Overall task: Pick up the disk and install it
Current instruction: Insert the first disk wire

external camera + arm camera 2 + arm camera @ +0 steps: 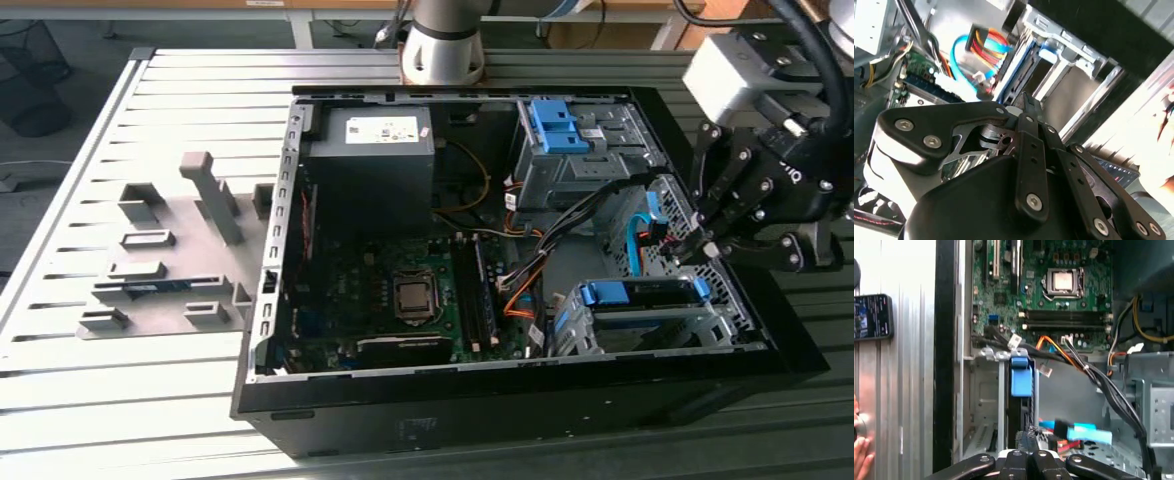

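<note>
The disk (pixel 641 293) was seen slotted in the drive cage (pixel 667 328) of the open computer case (pixel 534 420) on the desk (pixel 134 360). The claw (pixel 697 255) was held just beside it, lined up with its long axis. The claw was pressed together.

**Disk: position and pose**
The disk (pixel 643 293) sits in the metal drive cage (pixel 667 335), inside the open computer case (pixel 534 400) on the exterior view's right, at the near corner. Its blue plastic frame lies across the top of the cage opening. The drive body beneath looks dark and is mostly hidden by the cage walls. In the first wrist view the disk is seen edge-on, with a blue tab at one end and a thin dark edge running from it between the cage walls. Whether it is fully seated cannot be determined.
</note>
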Tool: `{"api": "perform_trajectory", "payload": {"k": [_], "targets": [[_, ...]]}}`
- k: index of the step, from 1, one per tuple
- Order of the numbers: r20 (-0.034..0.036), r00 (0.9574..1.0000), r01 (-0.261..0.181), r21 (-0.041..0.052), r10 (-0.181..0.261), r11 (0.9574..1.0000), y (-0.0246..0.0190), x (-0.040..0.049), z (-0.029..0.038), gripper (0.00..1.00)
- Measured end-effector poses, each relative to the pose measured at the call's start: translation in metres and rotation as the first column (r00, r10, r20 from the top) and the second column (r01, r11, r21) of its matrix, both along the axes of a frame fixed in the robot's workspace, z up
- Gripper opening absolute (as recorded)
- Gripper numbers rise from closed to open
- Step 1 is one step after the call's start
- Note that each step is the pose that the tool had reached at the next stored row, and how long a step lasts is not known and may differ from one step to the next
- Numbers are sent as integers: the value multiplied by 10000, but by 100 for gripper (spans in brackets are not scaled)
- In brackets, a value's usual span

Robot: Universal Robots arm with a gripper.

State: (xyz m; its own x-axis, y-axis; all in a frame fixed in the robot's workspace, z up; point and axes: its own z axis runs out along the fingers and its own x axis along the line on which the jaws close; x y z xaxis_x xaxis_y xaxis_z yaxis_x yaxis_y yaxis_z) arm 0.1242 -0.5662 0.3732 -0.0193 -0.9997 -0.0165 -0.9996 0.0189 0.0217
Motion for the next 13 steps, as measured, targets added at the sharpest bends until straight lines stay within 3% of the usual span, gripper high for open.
{"api": "perform_trajectory", "payload": {"k": [5, 12, 13], "targets": [[0, 10000, -22, 0, 22, 10000, 104, 16, -13, 11], [-1, 10000, -43, 0, 43, 10000, 118, 31, -25, 11], [0, 10000, -60, 3, 60, 10000, 126, 36, -31, 18]]}}
